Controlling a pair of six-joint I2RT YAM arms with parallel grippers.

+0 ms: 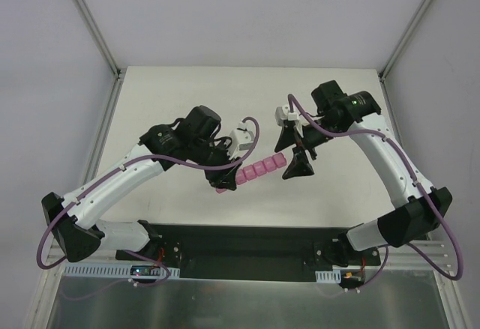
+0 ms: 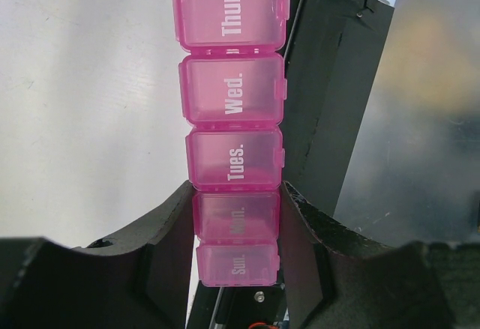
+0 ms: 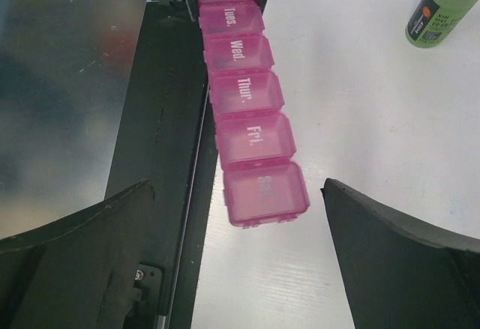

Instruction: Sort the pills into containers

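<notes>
You have one pink organizer (image 1: 259,170), a single row of seven compartments (image 2: 234,98) labelled Sun. through Sat., and every lid in view is shut. The left wrist view shows five of them, Sun. to Thur. The right wrist view shows five labels, Tues. to Sat. Your left fingers (image 2: 169,254) are clamped on the organizer's long sides at the Mon. compartment, one finger on each side. Your right fingers (image 3: 390,254) are spread wide apart, with the Sat. end between them and touching neither. One green bottle (image 3: 444,7) sits on the white surface (image 3: 360,119), well apart from the organizer.
</notes>
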